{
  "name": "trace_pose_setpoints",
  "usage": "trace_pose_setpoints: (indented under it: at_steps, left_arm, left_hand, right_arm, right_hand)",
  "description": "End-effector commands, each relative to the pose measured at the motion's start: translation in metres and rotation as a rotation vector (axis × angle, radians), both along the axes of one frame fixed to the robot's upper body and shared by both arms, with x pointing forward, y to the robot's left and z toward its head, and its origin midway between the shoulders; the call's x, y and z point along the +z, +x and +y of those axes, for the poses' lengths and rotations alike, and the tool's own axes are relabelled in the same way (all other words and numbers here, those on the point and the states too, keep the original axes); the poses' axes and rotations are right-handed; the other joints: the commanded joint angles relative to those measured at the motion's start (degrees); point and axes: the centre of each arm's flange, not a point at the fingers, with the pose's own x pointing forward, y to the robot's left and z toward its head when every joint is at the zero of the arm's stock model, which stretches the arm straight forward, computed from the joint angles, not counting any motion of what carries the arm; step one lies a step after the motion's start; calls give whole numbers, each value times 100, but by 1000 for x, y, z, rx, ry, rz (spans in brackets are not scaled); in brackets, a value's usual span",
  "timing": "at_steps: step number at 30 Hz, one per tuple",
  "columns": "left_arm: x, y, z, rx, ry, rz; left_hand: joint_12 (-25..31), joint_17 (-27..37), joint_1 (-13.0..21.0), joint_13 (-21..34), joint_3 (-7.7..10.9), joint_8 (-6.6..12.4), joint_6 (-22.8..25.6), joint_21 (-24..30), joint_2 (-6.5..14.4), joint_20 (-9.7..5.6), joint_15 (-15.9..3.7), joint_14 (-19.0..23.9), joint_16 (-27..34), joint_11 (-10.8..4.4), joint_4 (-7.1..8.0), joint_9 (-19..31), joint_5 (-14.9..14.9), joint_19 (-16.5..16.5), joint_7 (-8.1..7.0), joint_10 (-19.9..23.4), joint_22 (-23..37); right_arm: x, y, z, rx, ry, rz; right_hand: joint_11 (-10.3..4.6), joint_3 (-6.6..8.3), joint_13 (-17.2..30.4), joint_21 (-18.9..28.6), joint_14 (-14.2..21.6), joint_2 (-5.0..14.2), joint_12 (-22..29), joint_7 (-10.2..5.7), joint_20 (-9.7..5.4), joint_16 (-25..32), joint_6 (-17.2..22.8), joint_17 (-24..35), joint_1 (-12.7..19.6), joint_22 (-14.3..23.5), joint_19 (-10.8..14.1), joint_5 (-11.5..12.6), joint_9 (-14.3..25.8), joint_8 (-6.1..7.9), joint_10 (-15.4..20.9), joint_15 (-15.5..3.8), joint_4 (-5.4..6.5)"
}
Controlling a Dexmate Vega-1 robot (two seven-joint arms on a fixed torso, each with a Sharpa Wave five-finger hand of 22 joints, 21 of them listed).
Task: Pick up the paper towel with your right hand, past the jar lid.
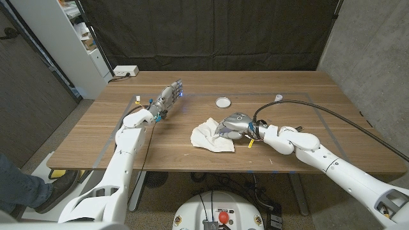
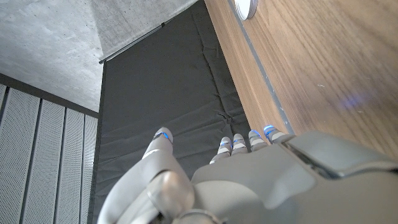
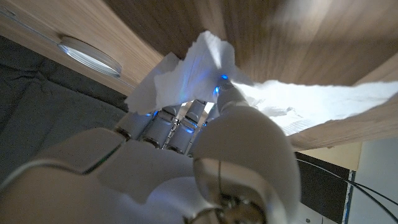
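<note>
A crumpled white paper towel (image 1: 211,136) lies on the brown wooden counter (image 1: 278,166) just below the frame's centre. The right hand (image 1: 232,126) sits on its right edge; in the right wrist view its fingers (image 3: 171,127) close into the raised white folds (image 3: 205,62), holding the towel. A small round white jar lid (image 1: 223,101) rests above the towel, apart from it. The left hand (image 1: 169,97) stands in the upper left, fingers straight and slightly apart, holding nothing.

paper towel (image 1: 211,136) showing white | jar lid (image 1: 223,101) — white | table (image 1: 300,112) — brown woodgrain | backdrop (image 1: 211,32) — black
</note>
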Motion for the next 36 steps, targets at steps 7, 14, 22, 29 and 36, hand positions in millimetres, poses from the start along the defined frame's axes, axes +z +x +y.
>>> trace_pose_setpoints:
  at_steps: [7,14,22,29,36]
  left_arm:
    - [7,-1,-9,-12,12,-14]
    - [6,-5,-10,-15,14,-18]
    - [5,-9,-9,-14,17,-23]
    - [5,-13,-9,-13,19,-28]
    - [5,-15,-9,-14,21,-30]
  left_hand:
    - [19,31,-17,23,-8,19,14,23,34,14,26,-405,-3,-16,-35,21,-5,-915,1,-181,24]
    - [20,31,-19,23,-8,18,13,24,37,18,24,-394,2,-18,-38,21,-5,-918,7,-181,24]
    - [20,31,-21,23,-9,19,15,26,40,17,27,-399,1,-18,-41,22,-4,-918,4,-182,24]
    - [21,31,-22,24,-10,18,15,27,42,18,29,-401,0,-14,-44,21,-4,-919,0,-182,23]
    - [21,31,-24,24,-11,18,16,28,44,18,33,-402,0,-15,-47,21,-4,-922,-3,-182,23]
  right_arm:
    - [19,-16,-6,9,51,-20]
    - [24,-23,-6,14,59,-30]
    - [32,-31,-5,24,67,-44]
    - [37,-36,-4,36,72,-53]
    - [41,-39,-4,41,79,-58]
  right_hand:
    - [539,5,502,104,376,28,76,534,-329,37,641,90,164,32,39,-61,66,97,763,-624,18]
    - [536,-4,530,135,401,36,93,532,-326,25,641,117,177,38,39,-94,77,105,759,-619,32]
    - [551,-17,564,165,418,42,114,539,-323,2,641,145,183,42,27,-134,85,112,759,-614,51]
    - [545,-31,587,190,433,42,125,535,-323,-13,635,167,181,44,23,-163,87,112,751,-613,65]
    - [560,-47,611,215,452,42,136,543,-323,-21,631,195,175,47,16,-192,88,112,743,-604,80]
